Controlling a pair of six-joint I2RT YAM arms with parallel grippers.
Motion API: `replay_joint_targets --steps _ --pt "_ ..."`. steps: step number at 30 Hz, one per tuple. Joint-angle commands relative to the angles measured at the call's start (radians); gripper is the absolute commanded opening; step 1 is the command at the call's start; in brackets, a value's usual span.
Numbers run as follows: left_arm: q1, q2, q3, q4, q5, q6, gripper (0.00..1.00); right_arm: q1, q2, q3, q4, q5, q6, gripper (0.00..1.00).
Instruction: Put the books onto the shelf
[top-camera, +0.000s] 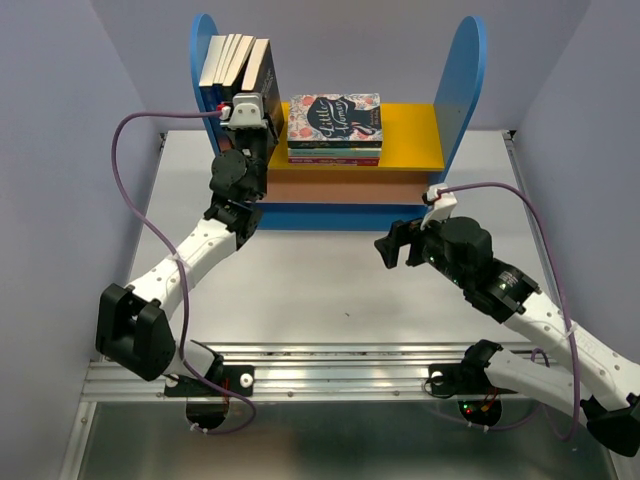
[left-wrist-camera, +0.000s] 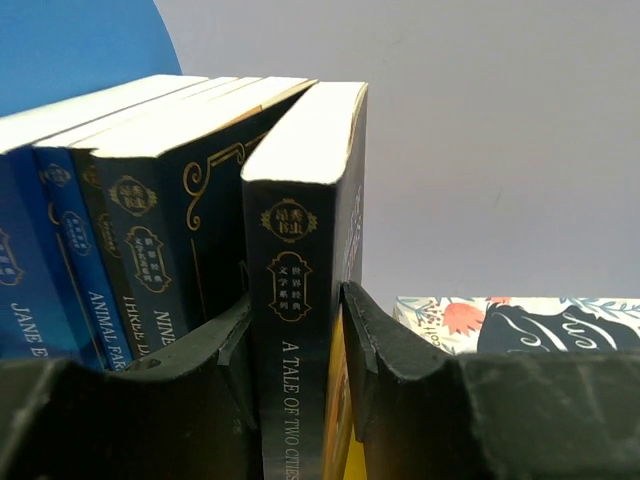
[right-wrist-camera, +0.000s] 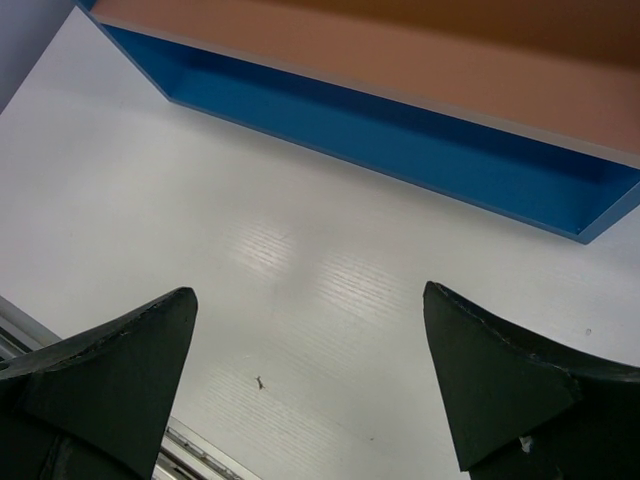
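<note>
Where the small shelf (top-camera: 203, 45) with two tall rounded blue side panels, a yellow upper board, a brownish middle board and a blue base stands at the far end of the white counter (top-camera: 330, 290), the five thin dark-blue paperback books (top-camera: 238, 65) stand upright on the yellow upper board. They are packed against the left side panel with their spines facing the arms. The rightmost volume, lettered "A Tale of Two Cities" (left-wrist-camera: 300, 210), sits between the left fingers (left-wrist-camera: 215, 350), one black pad against each face of its lower spine. Whether the pads clamp the volume or merely flank it cannot be told. Part of its neighbour's gold-ornamented cover shows beside it. Just right of the books, a flat stack topped by a floral "Little Women" cover (top-camera: 335, 122) lies on the same board. The rest of the yellow surface runs to the right side panel. Further right and nearer the arm bases, the right fingers (right-wrist-camera: 110, 370) hang spread wide above the counter in front of the blue base, with nothing between them.
</note>
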Motion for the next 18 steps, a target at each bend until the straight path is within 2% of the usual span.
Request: replay_joint_targets --steps 1,18 --pt "0.009 -0.071 0.002 0.103 -0.023 -0.028 0.45 0.001 0.004 -0.002 0.027 -0.012 -0.018 1.00" --pt "0.000 -0.167 0.092 0.071 0.143 -0.130 0.66 0.001 0.024 -0.001 0.025 -0.044 -0.024 1.00"
